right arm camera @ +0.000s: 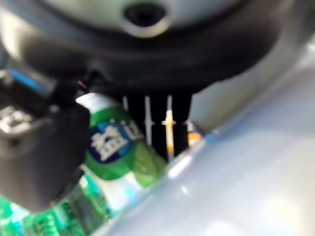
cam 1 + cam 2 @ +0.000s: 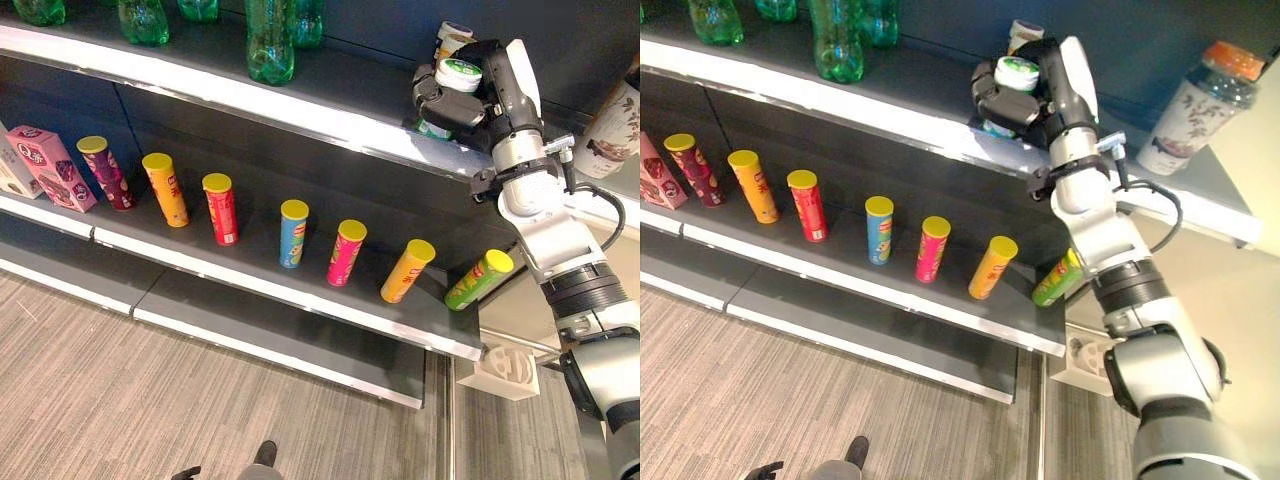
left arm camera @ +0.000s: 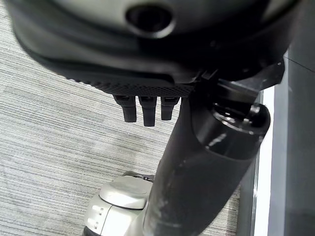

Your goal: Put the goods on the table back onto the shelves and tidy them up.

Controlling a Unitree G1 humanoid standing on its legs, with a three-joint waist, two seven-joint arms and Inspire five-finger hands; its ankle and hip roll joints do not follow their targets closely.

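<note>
Right eye view: a small round pot (image 2: pixel 1014 82) w/ a green and white lid is held by the right hand (image 2: pixel 1025 95) at the front edge of the top shelf (image 2: pixel 890 110). Dark fingers are curled round the pot's sides, clamped on it. A pot (image 2: pixel 1025 30) of a diff colour is seen just behind the hand, on the same shelf. A big see-through jar (image 2: pixel 1196 105) w/ an orange lid and a flower label is seen well to the right on that shelf; in the left eye view it is cut off by the edge. Green see-through plastic bottles (image 2: pixel 270 42) are lined up at the shelf's left part.

On the lower shelf (image 2: pixel 300 290), dark and smooth w/ a shiny metal lip, tall round tubes (image 2: pixel 293 233) w/ yellow lids are set in a row, each in a diff colour: dark red, orange, red, blue, pink, yellow, green. A pink box (image 2: pixel 52 166) is seen at the row's left end. The floor (image 2: pixel 90 400) is grey w/ thin stripes.

Right wrist view: the pot's shiny green and white label (image 1: pixel 115 147) is seen very close, pressed between thumb and fingers.

Left wrist view: the left hand (image 3: pixel 145 108) is hung over the striped floor; short dark fingertips are seen side by side, but if they are bent or straight cannot be told
</note>
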